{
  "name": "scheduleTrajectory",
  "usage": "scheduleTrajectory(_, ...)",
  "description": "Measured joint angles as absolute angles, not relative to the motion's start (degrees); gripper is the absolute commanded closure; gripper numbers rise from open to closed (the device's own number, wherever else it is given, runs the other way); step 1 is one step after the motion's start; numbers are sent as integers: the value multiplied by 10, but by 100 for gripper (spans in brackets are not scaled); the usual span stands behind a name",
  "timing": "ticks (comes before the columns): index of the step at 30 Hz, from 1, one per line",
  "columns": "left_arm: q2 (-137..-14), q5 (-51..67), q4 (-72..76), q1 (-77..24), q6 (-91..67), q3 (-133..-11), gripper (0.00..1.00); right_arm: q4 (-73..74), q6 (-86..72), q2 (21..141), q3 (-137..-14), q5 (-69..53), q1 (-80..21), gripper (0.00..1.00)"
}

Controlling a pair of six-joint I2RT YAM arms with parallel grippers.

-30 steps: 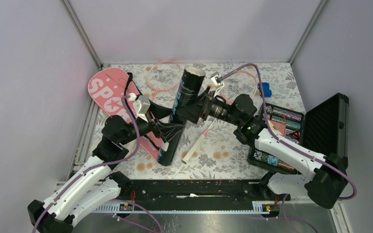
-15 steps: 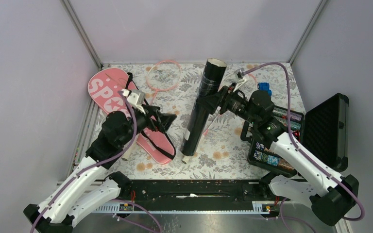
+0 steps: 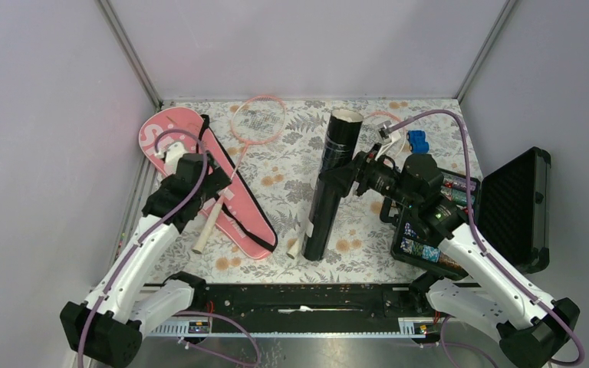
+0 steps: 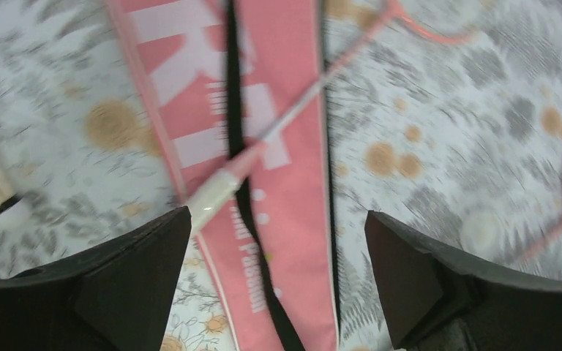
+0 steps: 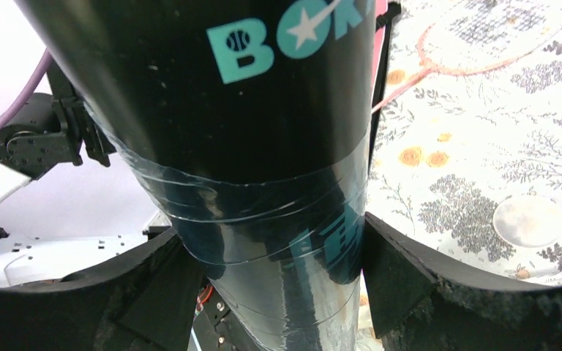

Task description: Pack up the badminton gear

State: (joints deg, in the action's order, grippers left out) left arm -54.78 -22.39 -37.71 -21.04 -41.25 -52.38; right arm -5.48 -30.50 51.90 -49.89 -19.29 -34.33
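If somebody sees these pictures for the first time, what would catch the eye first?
First, the black tube with teal print, held at a slant in the middle of the scene, clamped in the right pincer. Next, at the left, the long pink bag with a pink racket lying across it, and the open left pincer hovering above both.

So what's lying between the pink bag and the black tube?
Mostly bare floral table. Beside the black tube's near end, a cream racket handle pokes out toward the pink bag. The top view shows it.
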Motion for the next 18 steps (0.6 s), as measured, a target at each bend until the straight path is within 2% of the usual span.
scheduleTrajectory(10,-512,-342,-489,-55,-560,-481,3,5,-298,515,-501,-224,-343,67)
scheduleTrajectory(14,-494,-347,-472,53,-548,-461,2,41,-293,501,-512,-224,-343,66)
scheduleTrajectory(18,-508,-293,-414,126,-456,-450,1,72,-287,486,-527,-221,-343,66)
